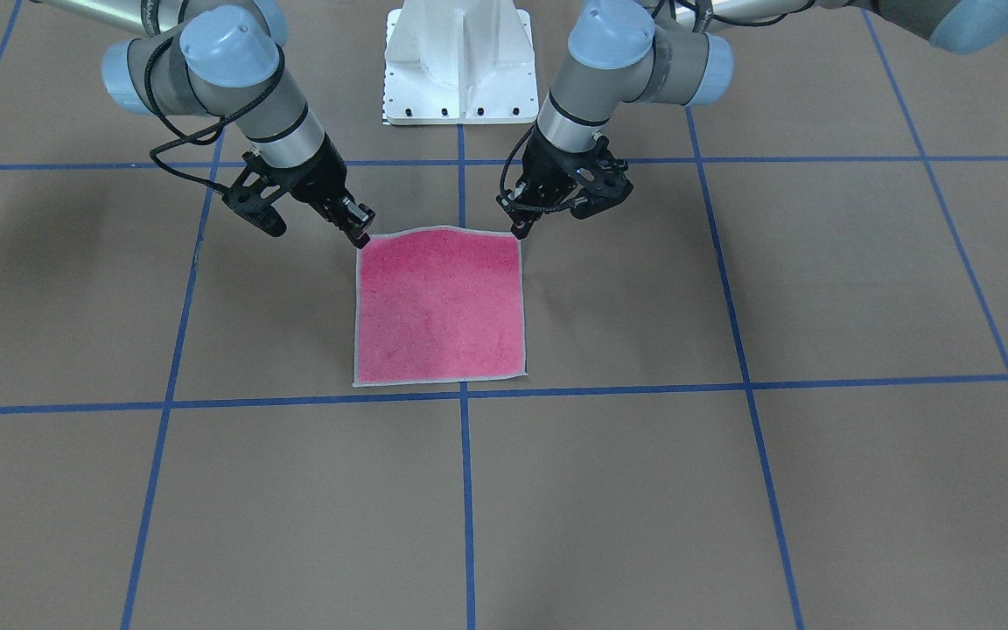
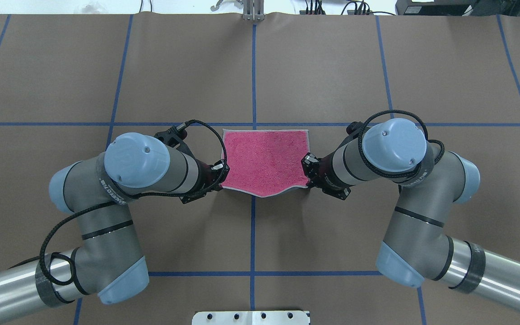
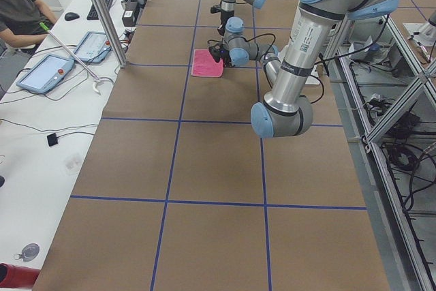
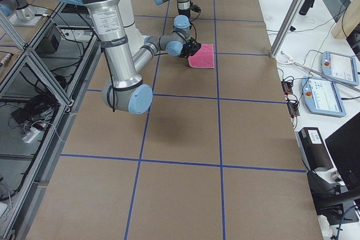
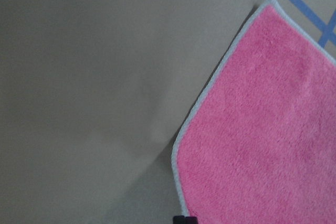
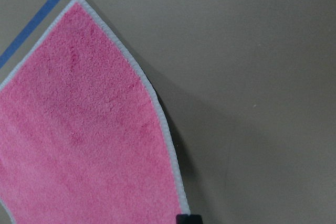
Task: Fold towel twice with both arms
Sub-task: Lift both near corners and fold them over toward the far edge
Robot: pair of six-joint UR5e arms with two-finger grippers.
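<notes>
Tiny illegible lettering on the left arm [image 2: 109, 192] and right arm [image 2: 422, 174].

Overhead view: we log the silver-grey tubular left arm [image 2: 106, 225], with light blue joint caps, entering from the lower left of the frame. It bends upward at the elbow, and its wrist is turned toward centre. The matching right arm [image 2: 418, 225] mirrors it from the lower right.

Front-facing view: the black two-finger left gripper [image 1: 519, 229] sits just right of centre in the upper half, tilted downward. The black right gripper [image 1: 360, 234] sits just left of centre. Each is pinched onto one corner of the small pink terry towel [image 1: 439, 306], with the corners slightly raised.
</notes>
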